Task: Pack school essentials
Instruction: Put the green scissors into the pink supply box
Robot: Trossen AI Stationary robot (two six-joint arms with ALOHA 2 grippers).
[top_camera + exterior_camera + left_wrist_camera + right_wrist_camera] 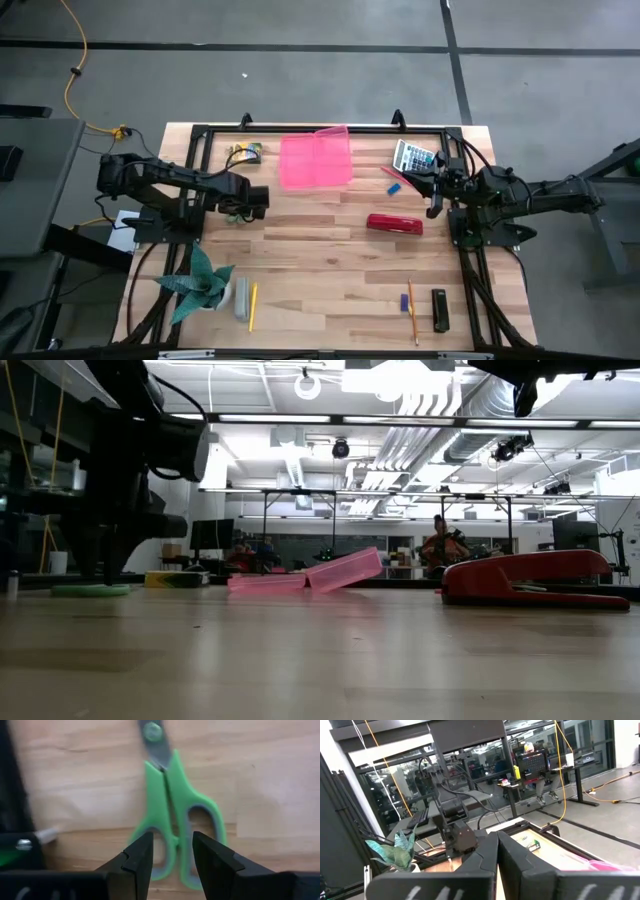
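A: Where's the left gripper [170, 857] rn?

B: Low over the left side of the pale wooden desk [330, 260], right above the green-handled scissors with grey-lined loops [172, 815]. Jaws part-open, straddling the inner arms of both handle loops; nothing held yet. Scissors lie flat on the desk, blades pointing away from the wrist.

A: Right gripper [496, 851]?

B: Parked above the right side of the desk, jaws fully closed, empty. Waiting.

A: And the target?

B: Prob. the open pink translucent plastic case [316, 160] at the far middle of the desk, near the scissors' spot. Lid's tipped up in the low view.

A: Tips for the pick?

B: Imo go straight down till the tips nearly touch the wood, inner handle arms centred btw the jaws, then close. A flat item needs a low grip or the jaws slide over it. Grabbing near the pivot would stop the blades swinging open on the lift; at the loop it may rotate.

A: Rest of the stuff?

B: Red stapler [394, 224] mid-right, calculator [415, 156] far right, yellow pencil [252, 306] by the green spiky plant [202, 282], orange pencil [412, 312] and a black piece [439, 310] near front right. All still out; early in the task, I'd say.
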